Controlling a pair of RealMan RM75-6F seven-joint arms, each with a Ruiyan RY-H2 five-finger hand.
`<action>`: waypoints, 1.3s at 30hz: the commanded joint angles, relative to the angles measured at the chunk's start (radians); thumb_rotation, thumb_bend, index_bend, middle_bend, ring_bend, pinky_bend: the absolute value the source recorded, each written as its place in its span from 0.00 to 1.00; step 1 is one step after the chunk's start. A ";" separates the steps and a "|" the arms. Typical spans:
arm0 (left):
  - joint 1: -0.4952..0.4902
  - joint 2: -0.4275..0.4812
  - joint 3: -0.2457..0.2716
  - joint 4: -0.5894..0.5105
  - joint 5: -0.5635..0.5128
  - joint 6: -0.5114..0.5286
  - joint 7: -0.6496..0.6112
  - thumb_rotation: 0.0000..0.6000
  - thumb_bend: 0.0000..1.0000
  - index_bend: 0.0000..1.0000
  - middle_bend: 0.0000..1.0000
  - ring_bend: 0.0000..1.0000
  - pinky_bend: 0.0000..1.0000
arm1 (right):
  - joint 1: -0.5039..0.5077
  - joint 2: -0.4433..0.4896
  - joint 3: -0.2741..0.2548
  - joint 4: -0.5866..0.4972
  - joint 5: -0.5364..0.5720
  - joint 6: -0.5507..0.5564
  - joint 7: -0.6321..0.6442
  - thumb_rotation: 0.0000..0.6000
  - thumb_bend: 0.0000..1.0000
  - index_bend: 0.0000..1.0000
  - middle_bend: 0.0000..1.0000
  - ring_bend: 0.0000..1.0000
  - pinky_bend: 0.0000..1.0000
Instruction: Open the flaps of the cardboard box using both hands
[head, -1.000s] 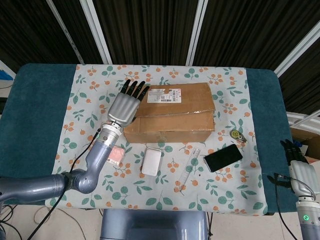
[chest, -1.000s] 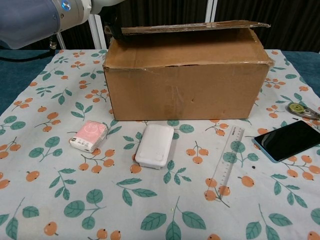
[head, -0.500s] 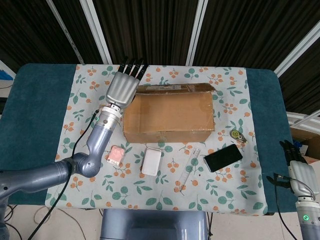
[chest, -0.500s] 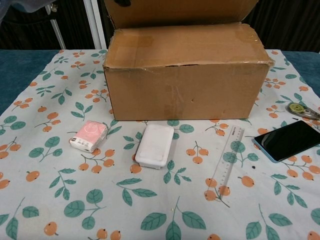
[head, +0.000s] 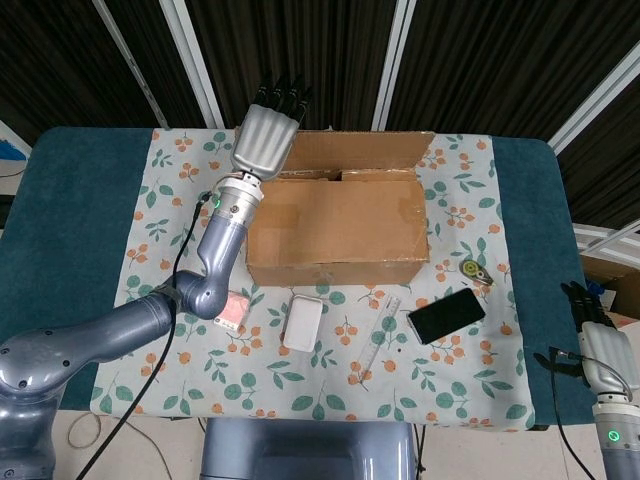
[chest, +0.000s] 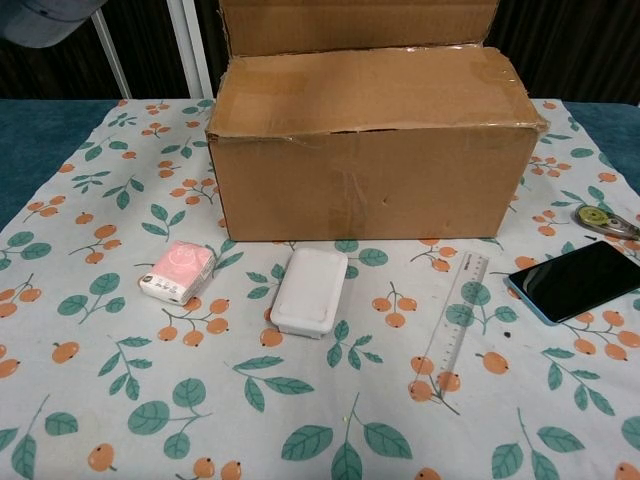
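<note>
The cardboard box (head: 340, 225) is sitting near the middle of the flowered tablecloth (head: 150, 230), its long side facing you. The far flap (head: 355, 150) is standing up and leaning away from you, while the near flap (head: 335, 215) is lying flat over the top.

You are keeping your left hand (head: 268, 135) at the far left corner of the box, back of the hand towards the head camera and fingers stretched forward side by side. It appears to be holding nothing. Whether the palm is touching the raised flap cannot be told from either view. It is probably placed there so that the flap does not drop shut.

You are resting your right hand (head: 598, 340) well apart from the box, off the table's right edge. Its fingers are pointing forward, and you cannot tell whether they are spread.

The tissue packet (chest: 177, 272), white case (chest: 310, 290), ruler (chest: 452, 325), phone (chest: 577, 279) and tape dispenser (chest: 603, 220) are lying in front of the box, so you are likely needing a high approach for the near flap.
</note>
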 joint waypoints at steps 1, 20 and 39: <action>-0.037 -0.043 0.005 0.092 0.001 -0.035 -0.003 1.00 0.29 0.00 0.00 0.00 0.02 | 0.000 0.003 0.001 -0.003 0.004 -0.004 0.004 1.00 0.18 0.00 0.00 0.00 0.21; -0.179 -0.241 0.007 0.558 0.028 -0.242 -0.081 1.00 0.29 0.00 0.00 0.00 0.02 | -0.002 0.022 0.001 -0.018 0.028 -0.021 0.021 1.00 0.18 0.00 0.00 0.00 0.21; -0.022 0.059 0.009 -0.012 0.029 -0.200 -0.164 1.00 0.49 0.00 0.00 0.00 0.08 | -0.004 0.026 0.000 -0.020 0.022 -0.016 0.029 1.00 0.21 0.00 0.00 0.00 0.21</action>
